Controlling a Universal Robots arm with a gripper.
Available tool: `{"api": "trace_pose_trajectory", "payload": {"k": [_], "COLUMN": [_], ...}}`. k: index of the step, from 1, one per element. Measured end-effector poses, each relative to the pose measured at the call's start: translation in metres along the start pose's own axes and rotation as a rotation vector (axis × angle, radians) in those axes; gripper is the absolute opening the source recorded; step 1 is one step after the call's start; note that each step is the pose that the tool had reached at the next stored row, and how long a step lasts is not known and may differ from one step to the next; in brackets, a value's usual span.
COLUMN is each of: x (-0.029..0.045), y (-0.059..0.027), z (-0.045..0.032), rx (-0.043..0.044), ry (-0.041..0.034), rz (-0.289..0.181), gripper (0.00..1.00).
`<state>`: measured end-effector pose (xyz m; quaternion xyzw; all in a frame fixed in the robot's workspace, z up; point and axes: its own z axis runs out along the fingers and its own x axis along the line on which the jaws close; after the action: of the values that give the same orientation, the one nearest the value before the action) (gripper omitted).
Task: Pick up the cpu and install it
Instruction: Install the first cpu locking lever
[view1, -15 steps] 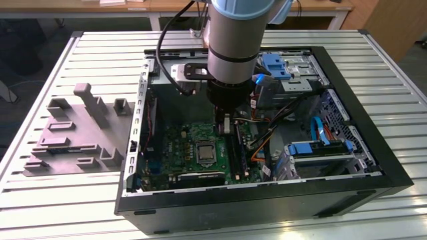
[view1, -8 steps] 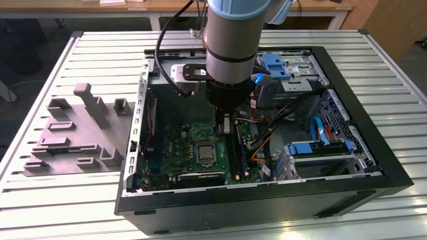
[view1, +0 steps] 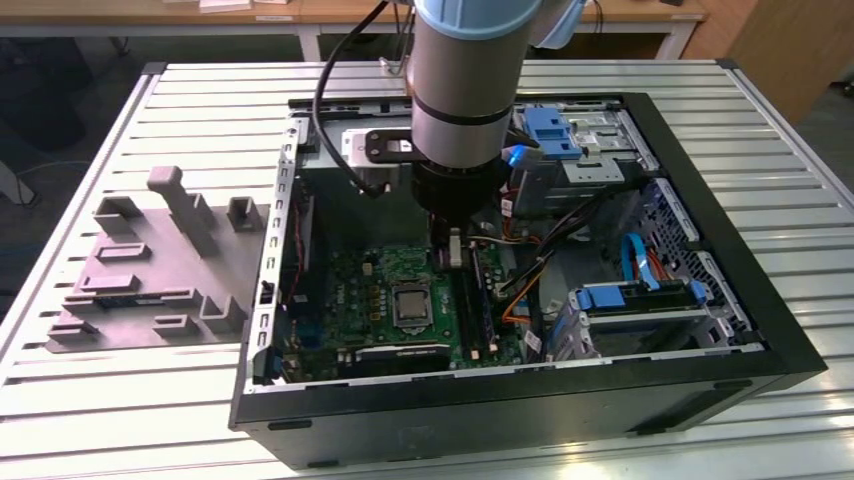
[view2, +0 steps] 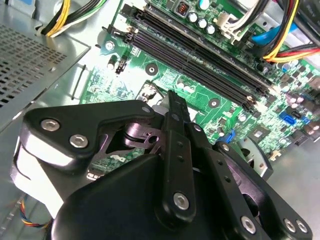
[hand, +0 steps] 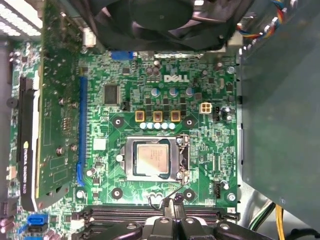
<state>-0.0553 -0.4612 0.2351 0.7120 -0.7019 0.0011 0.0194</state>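
One cpu (hand: 152, 160) (seated in socket) | one end effector (hand: 170, 212), fingers together, empty

Silver slatted aluminium table (view1: 200, 90) carries two things. Black open-sided metal computer case (view1: 747, 300) lies toward exterior view's right. Grey moulded plastic fixture block with upright pegs (view1: 147, 265) sits just beside it, toward exterior view's left.
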Motion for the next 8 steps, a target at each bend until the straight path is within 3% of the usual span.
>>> {"api": "trace_pose_trajectory", "payload": {"k": [8], "x": [0.0004], "y": [0.0036], "z": [0.0005], "rx": [0.0003], "ry": [-0.0018], "rz": [-0.006], "gripper": [0.11]}}
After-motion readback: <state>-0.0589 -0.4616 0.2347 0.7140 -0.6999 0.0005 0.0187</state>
